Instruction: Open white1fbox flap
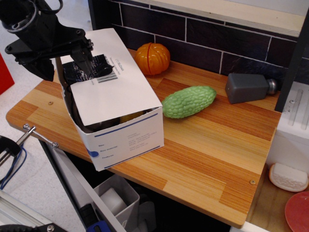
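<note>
The white1fbox (128, 140) lies on the left of the wooden counter, its blue-striped, blue-printed end facing the front. The flap (116, 94) is its broad white top panel and lies nearly flat over the box, with a narrow gap at the front end showing dark and yellow contents. A crinkled black tape patch (89, 70) and a barcode label (107, 77) sit at the flap's far end. My black gripper (65, 65) is open at the box's far left corner. One finger (84, 59) is over the tape and the other (44, 70) is outside the box's left side.
An orange pumpkin (152, 58), a green bumpy gourd (188, 101) and a grey shaker (248, 88) lie right of the box. A dark tiled wall runs behind. A small grey bin (116, 198) stands below the counter's front edge, and a metal clamp handle (38, 135) juts out at its left.
</note>
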Tool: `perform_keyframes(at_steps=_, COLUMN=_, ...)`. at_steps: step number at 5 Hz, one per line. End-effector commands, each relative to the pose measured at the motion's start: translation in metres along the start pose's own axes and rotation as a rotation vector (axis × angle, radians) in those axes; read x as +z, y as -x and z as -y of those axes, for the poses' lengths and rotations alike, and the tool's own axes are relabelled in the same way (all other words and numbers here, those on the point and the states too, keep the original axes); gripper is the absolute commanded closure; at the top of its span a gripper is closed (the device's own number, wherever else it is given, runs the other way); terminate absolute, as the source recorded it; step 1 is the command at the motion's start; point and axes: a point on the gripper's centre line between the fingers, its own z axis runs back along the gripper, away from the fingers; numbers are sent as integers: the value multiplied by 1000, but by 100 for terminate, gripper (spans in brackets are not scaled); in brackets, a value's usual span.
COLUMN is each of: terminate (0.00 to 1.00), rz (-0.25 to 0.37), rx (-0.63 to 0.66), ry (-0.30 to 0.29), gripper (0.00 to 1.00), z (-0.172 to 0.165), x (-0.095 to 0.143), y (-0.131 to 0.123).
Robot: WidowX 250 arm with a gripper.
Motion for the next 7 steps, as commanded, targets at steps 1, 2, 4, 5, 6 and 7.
perform_keyframes(at_steps=1, terminate=0, rz=20, rx=16, ry=43, gripper=0, z=4, x=0, y=-7)
perform_keyframes(at_steps=2, terminate=0, rz=6, rx=22, ry=58, gripper=0, z=5, x=-2, y=-8)
perform_keyframes(at_steps=4, terminate=0, rz=-6, rx=43, ry=79, gripper=0, z=11, x=-8, y=-13)
perform_keyframes(at_steps=5, terminate=0, rz=-2, rx=41, ry=69, gripper=0, z=16, x=-3, y=-19)
perform_keyframes(at_steps=6, terminate=0, rz=-13, rx=39, ry=38, gripper=0, z=29, x=8, y=-26)
perform_keyframes(at_steps=7, terminate=0, rz=-23, rx=24, ry=1, gripper=0, z=44, x=17, y=-32)
